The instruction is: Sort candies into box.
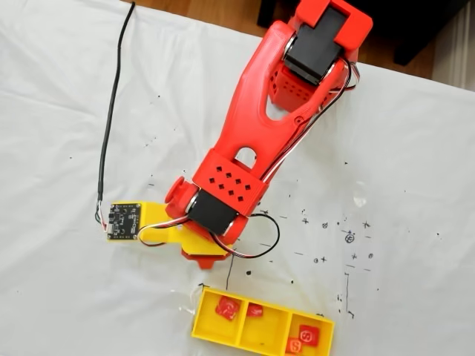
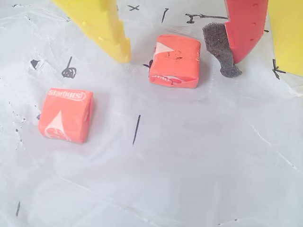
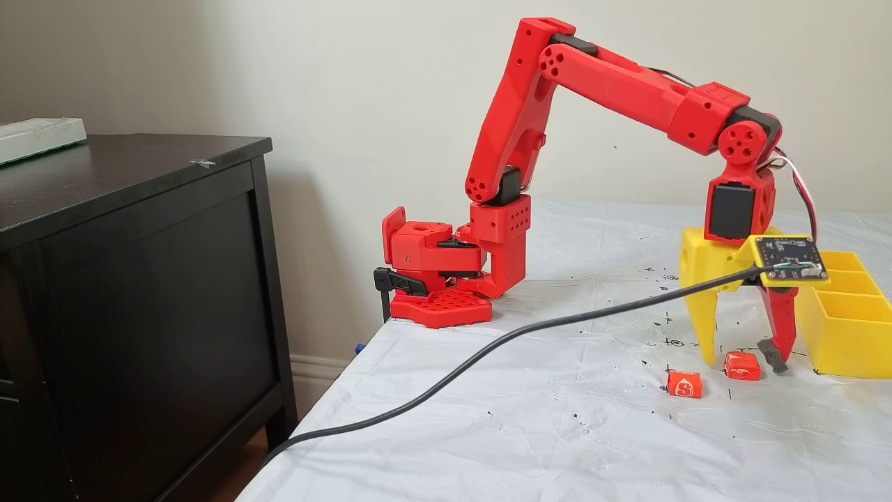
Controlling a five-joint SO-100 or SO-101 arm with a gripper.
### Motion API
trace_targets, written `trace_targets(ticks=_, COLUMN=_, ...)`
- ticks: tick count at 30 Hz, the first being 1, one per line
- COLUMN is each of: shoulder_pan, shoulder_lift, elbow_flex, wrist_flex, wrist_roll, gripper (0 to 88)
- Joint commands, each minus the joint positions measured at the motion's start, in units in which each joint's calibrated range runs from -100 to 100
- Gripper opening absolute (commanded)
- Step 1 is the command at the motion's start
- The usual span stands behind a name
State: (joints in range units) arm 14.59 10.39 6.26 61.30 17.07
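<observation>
Pincer point(image 2: 182, 54): mine, spread wide, holding nothing, straddling one orange candy point(image 2: 174, 61) on the tabletop point(image 2: 189, 165); light, soft, slick-wrapped, best nipped across its flat sides; yellow box point(image 3: 847, 324) nearby.

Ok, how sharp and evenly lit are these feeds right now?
Wrist view: crisp, soft even light, the candy between the open pincer fingers readable, faint shadows. Top-down fixed view: softer and blocky, candies in the box smeared. Side fixed view: sharp, even light, white sheet without glare.
</observation>
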Motion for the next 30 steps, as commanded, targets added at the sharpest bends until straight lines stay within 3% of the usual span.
trace_targets(ticks=1, shoulder_pan=-0.9, shoulder_lift=-1.8, elbow_flex=-0.6, wrist_flex=-1.7, wrist_roll=-0.2, gripper=24.3)
trace_targets(ticks=26, shoulder_pan=-1.7, shoulder_lift=2.1, elbow_flex=-1.8, wrist_flex=-2.2, wrist_roll=-0.6, gripper=23.8)
trace_targets(ticks=27, shoulder_pan=-1.7, shoulder_lift=2.2, elbow_flex=-1.9, wrist_flex=-2.2, wrist_roll=-0.7, gripper=22.0)
trace_targets(ticks=30, shoulder_pan=-1.6, shoulder_lift=2.2, elbow_flex=-2.1, wrist_flex=-2.0, wrist_roll=-0.8, gripper=5.7)
